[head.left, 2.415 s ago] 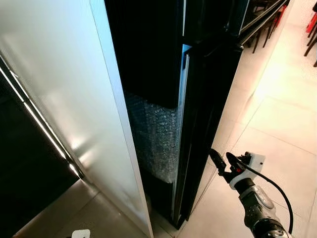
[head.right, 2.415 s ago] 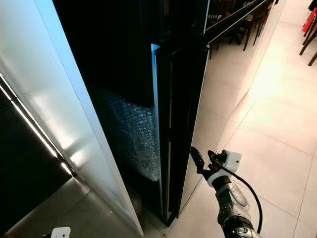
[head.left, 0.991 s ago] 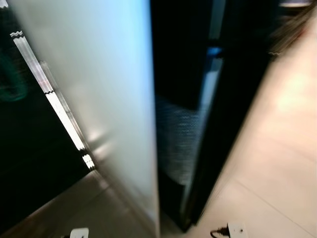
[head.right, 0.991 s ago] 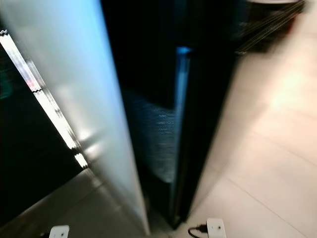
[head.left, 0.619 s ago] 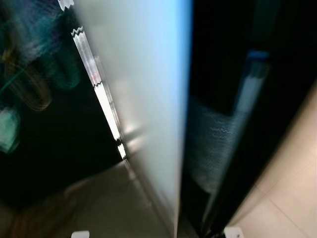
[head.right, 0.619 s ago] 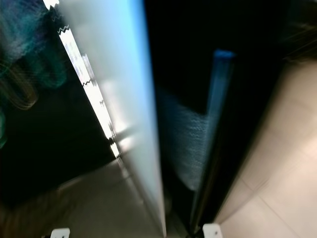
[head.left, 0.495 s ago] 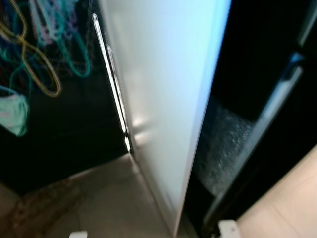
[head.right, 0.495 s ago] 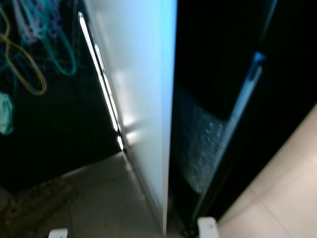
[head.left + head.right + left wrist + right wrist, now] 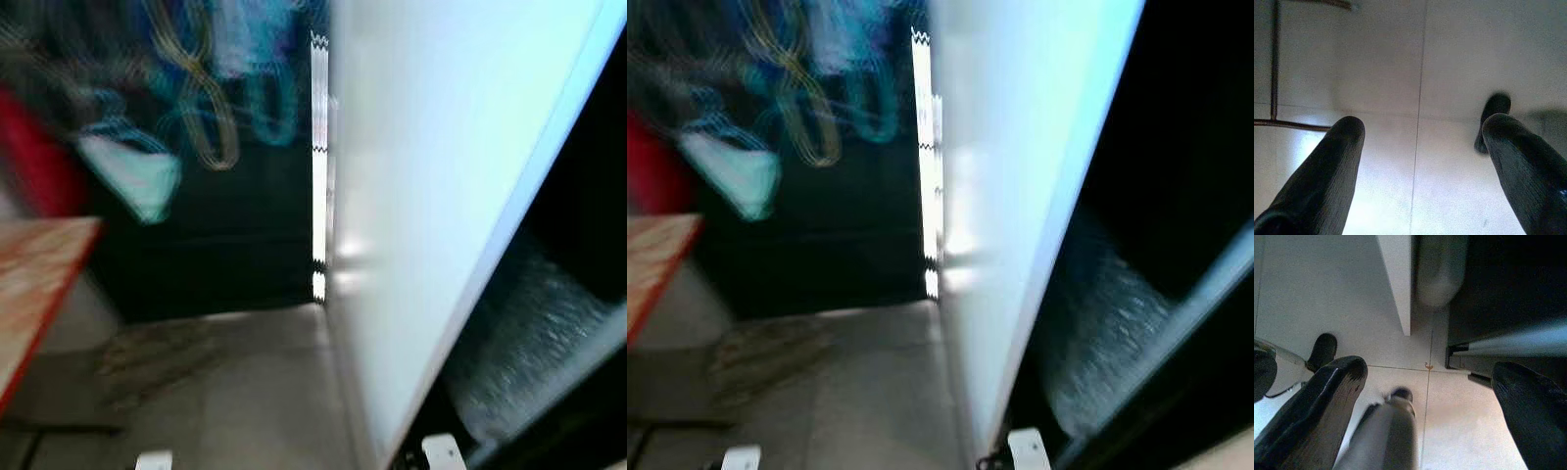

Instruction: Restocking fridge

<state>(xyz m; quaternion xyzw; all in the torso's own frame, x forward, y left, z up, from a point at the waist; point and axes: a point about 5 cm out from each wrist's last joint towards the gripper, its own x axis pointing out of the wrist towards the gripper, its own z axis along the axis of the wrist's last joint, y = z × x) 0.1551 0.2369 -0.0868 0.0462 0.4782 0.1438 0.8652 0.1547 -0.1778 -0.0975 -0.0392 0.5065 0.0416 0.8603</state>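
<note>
Currently, the head views are blurred; a tall white panel fills the right of the frame, with the dark fridge interior beyond it and a patch of bubble wrap low inside; a wooden tabletop edge and hanging cords lie to the left.

Left gripper: jaws wide open, holding nothing, aimed at the tiled floor. Right gripper: jaws wide open, holding nothing, above the floor at the foot of the panel and the fridge's lower edge.

Handling, as a judgement: the fridge door is stiff, smooth and heavy on its hinge; the surface is probably slippery, so take hold at the free vertical edge or a handle, not the flat face; no stock item can be made out.

Against 2.4 s ago: the whole picture has swung right, so the camera has turned; the right arm, then raised beside the door, now hangs low; the tabletop and cords have come into view.
</note>
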